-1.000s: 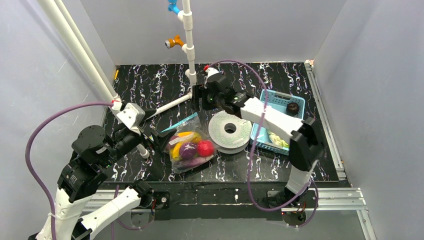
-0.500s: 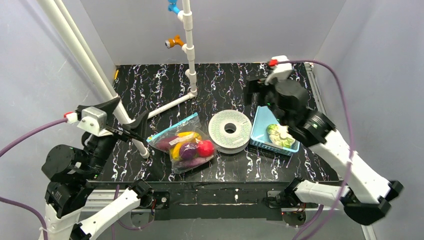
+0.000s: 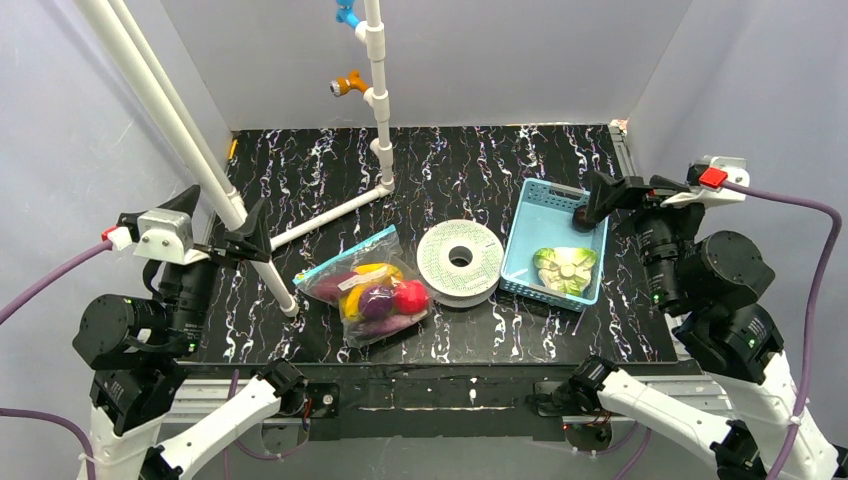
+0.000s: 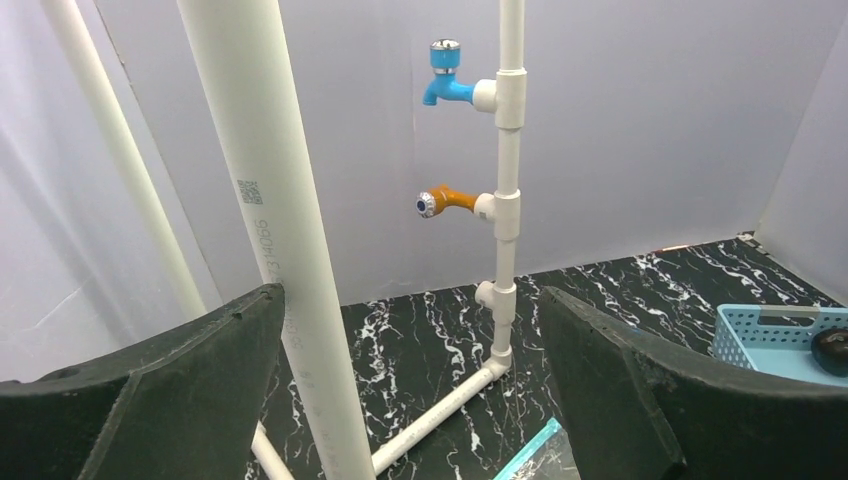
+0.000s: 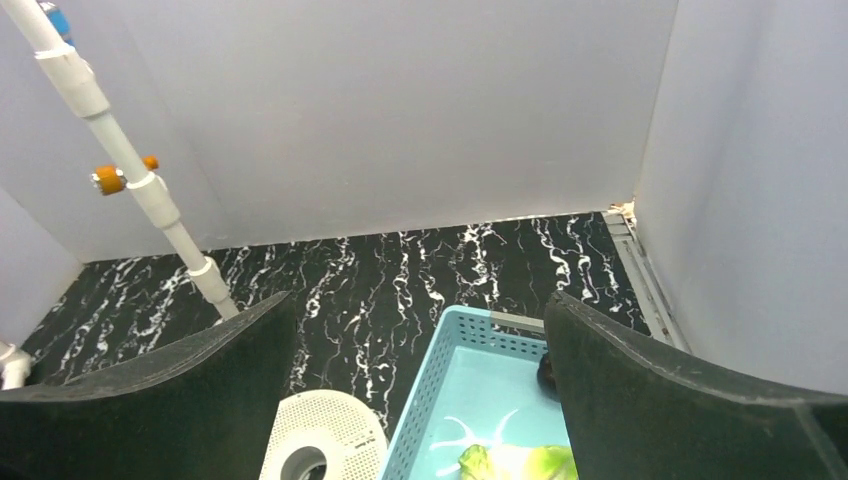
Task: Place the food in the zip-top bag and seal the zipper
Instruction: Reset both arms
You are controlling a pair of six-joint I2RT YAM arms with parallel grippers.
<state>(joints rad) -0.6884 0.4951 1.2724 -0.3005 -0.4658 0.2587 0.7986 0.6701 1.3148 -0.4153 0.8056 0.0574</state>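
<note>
Top external, zip-top bag well apart from left gripper and right gripper, both released

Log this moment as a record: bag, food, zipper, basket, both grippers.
bag: lying left of the spool
food: apple, eggplant and yellow pieces inside the bag
zipper: along the bag's far-left edge; sealed or not, cannot tell
basket: right of the spool, holds a green-white piece and a dark item
left gripper: open, empty, away from the bag
right gripper: open, empty, raised near the basket
</note>
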